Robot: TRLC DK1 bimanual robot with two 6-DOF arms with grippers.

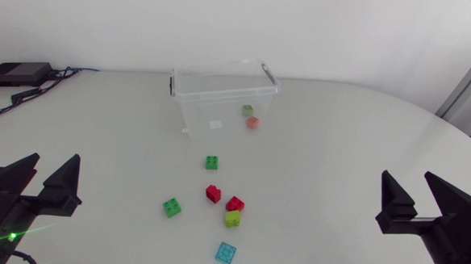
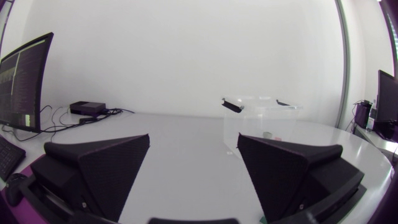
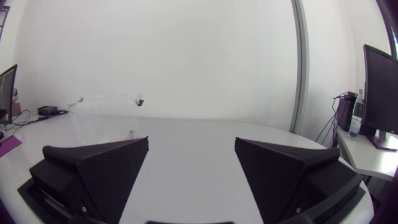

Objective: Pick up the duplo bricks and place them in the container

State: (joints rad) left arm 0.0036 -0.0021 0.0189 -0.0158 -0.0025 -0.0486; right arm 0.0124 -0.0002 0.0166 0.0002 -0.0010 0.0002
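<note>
A clear plastic container [image 1: 221, 99] stands at the table's far middle, with an olive brick [image 1: 247, 110] and a salmon brick [image 1: 252, 122] seen through its wall. On the table in front of it lie a dark green brick [image 1: 211, 162], a red brick [image 1: 213, 193], a green brick [image 1: 172, 208], a red brick [image 1: 235, 203] touching a lime brick [image 1: 232, 219], and a light blue brick [image 1: 226, 253]. My left gripper [image 1: 45, 183] is open at the near left, far from the bricks. My right gripper [image 1: 416, 200] is open at the near right. Each wrist view shows empty fingers; the container [image 2: 261, 118] lies ahead of the left one.
A black box [image 1: 16, 74] with cables sits at the table's far left corner. The container [image 3: 106, 102] shows faintly in the right wrist view, just beyond the left finger.
</note>
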